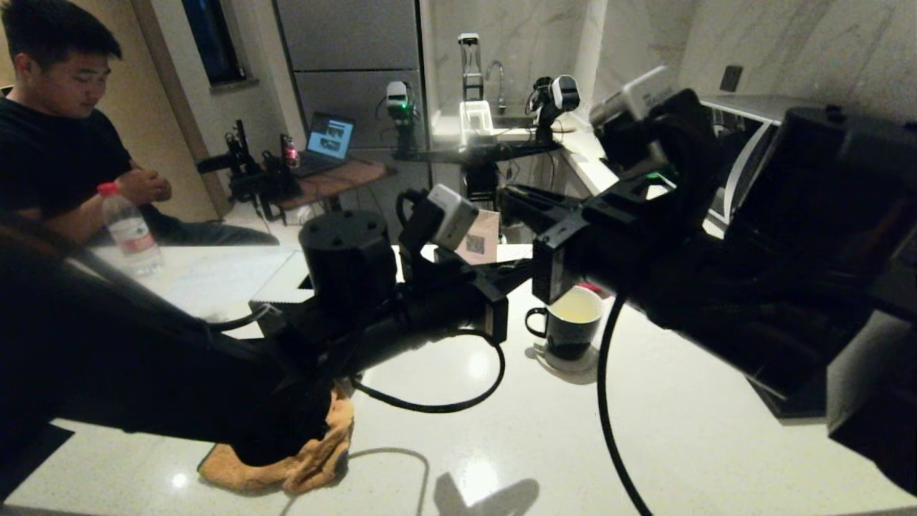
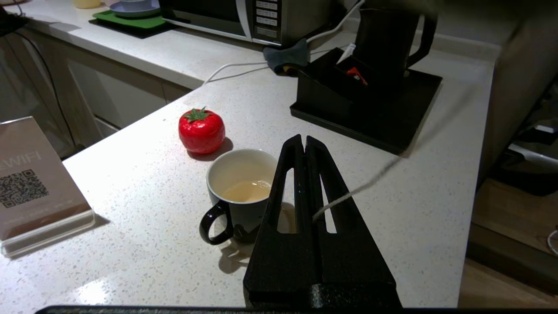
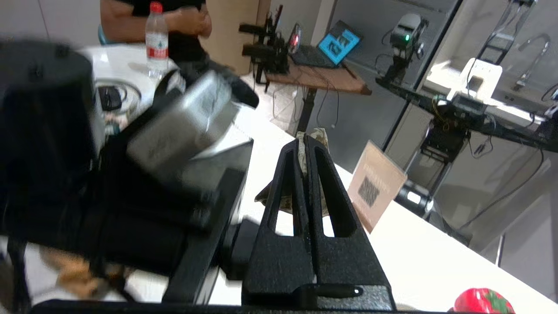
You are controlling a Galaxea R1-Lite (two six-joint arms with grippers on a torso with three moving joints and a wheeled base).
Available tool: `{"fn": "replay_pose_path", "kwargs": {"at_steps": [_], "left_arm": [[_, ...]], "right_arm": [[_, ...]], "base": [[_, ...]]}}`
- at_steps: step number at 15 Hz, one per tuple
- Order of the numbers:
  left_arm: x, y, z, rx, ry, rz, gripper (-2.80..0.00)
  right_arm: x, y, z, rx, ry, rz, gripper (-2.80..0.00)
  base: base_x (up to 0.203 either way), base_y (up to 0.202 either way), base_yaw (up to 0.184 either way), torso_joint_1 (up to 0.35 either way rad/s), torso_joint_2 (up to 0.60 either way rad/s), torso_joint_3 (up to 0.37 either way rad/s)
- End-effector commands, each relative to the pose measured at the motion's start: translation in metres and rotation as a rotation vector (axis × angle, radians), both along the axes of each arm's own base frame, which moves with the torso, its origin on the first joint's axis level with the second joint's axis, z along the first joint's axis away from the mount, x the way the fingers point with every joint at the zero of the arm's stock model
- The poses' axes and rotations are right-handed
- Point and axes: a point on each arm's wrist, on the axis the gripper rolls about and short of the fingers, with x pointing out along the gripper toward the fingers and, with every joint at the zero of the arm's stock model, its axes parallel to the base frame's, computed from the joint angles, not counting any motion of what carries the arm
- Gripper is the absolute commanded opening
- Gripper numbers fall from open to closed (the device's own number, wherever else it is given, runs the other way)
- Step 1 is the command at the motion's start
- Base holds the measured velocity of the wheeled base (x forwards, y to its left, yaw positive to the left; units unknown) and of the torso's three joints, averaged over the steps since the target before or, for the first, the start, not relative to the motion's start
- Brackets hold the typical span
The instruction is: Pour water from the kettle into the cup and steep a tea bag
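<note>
left tool (image 2: 305, 146) pinched shut on string (image 2: 348, 197), just beside cup (image 2: 239, 196) on counter (image 2: 130, 244), water (image 2: 248, 190) inside. right tool (image 3: 304, 146) clamped on tea bag (image 3: 320, 135), higher, apart. bag needs lowering toward cup; kettle (image 2: 386, 43) behind.

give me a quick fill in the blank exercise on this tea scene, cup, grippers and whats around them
1. The cup stands on the counter and holds pale ____ liquid.
2. The left gripper, shut, pinches a thin ____.
3. The right gripper is shut on the ____.
4. Behind the cup sits a red ____-shaped thing.

Missing words: yellowish; string; tea bag; tomato
</note>
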Motion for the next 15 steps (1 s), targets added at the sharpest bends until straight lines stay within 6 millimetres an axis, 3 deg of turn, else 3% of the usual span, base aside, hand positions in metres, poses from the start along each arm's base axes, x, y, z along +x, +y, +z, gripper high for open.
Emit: {"fn": "replay_pose_path", "kwargs": {"at_steps": [1, 8, 15], "left_arm": [[-0.001, 0.0, 0.002, -0.008, -0.008, -0.006, -2.8], [-0.008, -0.009, 0.0, -0.003, -0.002, -0.022, -2.8], [-0.01, -0.015, -0.006, 0.008, 0.008, -0.038, -2.8]], "right_arm": [[-0.008, -0.009, -0.004, -0.009, 0.007, -0.002, -2.8], [-0.024, -0.028, -0.031, -0.053, 0.045, -0.003, -2.8], [-0.022, -0.026, -0.037, -0.017, 0.034, -0.008, -2.8]], "base": [[0.0, 0.0, 0.0, 0.0, 0.0, 0.0], [0.0, 0.0, 0.0, 0.0, 0.0, 0.0], [0.0, 0.0, 0.0, 0.0, 0.0, 0.0]]}}
